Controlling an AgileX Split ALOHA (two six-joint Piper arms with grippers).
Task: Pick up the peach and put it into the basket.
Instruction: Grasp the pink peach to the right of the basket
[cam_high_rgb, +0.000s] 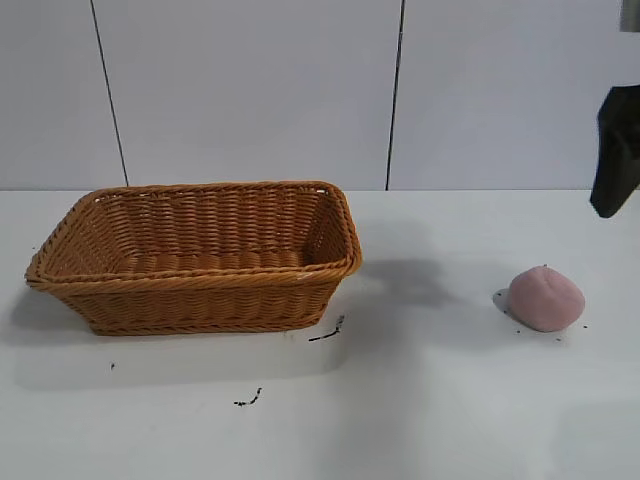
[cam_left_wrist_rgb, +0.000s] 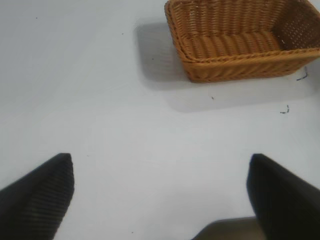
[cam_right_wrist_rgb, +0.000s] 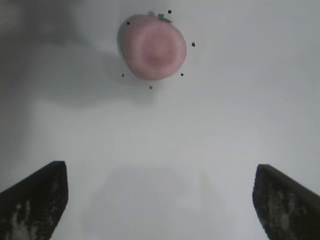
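Pincer on the right arm (cam_right_wrist_rgb: 160, 200), fingers spread wide, should descend centred over the peach (cam_right_wrist_rgb: 153, 46) and clench gently; left pincer (cam_left_wrist_rgb: 160, 195) idles released near the basket (cam_left_wrist_rgb: 240, 70).

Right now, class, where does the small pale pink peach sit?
In the exterior view the small pale pink peach lies on the white table at the right, apart from the orange-brown wicker basket at the left.

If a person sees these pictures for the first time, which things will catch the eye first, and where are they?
First the large wicker basket, standing empty on the left part of the white table. Then the small pink peach, alone on the table to the right, apart from the basket. The right tool hangs open above the table short of the peach; the left tool is open too, away from the basket.
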